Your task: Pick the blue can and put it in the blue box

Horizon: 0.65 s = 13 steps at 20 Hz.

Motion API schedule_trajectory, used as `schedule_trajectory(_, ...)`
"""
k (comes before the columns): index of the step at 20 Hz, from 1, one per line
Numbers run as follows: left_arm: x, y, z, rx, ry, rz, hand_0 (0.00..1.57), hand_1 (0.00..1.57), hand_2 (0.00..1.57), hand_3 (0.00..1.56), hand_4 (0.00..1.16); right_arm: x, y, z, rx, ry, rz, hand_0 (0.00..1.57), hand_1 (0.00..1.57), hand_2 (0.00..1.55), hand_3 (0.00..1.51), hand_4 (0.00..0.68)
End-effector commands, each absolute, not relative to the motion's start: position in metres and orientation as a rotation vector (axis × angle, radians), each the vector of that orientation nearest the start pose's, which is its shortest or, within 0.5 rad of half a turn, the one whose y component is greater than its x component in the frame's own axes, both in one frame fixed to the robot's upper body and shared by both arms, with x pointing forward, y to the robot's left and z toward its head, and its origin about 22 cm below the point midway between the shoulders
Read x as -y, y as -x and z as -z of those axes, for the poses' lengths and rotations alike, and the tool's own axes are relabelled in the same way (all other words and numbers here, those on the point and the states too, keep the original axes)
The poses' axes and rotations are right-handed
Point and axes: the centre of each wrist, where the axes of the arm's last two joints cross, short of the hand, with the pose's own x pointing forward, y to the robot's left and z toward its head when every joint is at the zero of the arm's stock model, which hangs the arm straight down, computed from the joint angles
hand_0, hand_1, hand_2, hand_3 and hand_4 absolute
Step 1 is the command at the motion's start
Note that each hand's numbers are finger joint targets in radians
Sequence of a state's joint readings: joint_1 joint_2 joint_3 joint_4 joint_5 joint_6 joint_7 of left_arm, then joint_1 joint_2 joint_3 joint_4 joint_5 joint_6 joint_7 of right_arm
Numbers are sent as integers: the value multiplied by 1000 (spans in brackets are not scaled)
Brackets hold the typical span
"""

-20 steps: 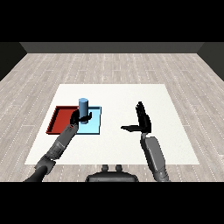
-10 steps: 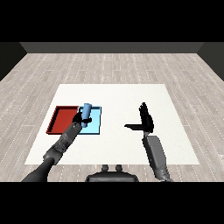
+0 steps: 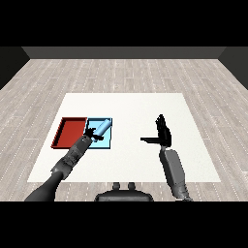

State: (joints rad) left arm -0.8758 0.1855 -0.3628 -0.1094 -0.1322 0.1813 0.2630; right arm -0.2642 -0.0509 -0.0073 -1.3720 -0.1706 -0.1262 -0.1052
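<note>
The blue can [image 3: 101, 128] is tilted far over to the right above the light blue tray [image 3: 108, 143], its top end towards the tray's far right corner. My left hand [image 3: 90, 134] is over the tray's left part, right at the can's lower end; whether it still holds the can is hidden. The red tray [image 3: 70, 132] lies directly left of the blue one. My right hand [image 3: 163, 133] hovers over the table well to the right, open, fingers straight and pointing away, thumb stretched to the left.
The white table [image 3: 131, 109] spreads around both trays, with bare surface between the blue tray and my right hand. My left forearm [image 3: 72, 156] comes in across the table's near left edge.
The can has gone from upright to steeply tilted rightwards over the blue tray. My left hand has stayed at the tray. The right hand has barely moved.
</note>
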Motion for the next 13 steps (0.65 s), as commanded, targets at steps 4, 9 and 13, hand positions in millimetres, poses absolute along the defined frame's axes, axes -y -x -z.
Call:
schedule_trajectory(4,-225,-378,62,745,-715,311,0,0,0,0,0,218,-305,-10,1726,-51,108,0,0,0,0,0)
schedule_trajectory(9,-209,-392,40,1169,-886,104,0,0,0,0,0,218,-304,-13,1743,-20,88,0,0,0,0,0)
schedule_trajectory(13,-216,-402,7,1574,-717,1,0,0,0,0,0,224,-300,-14,1745,2,9,0,0,0,0,0)
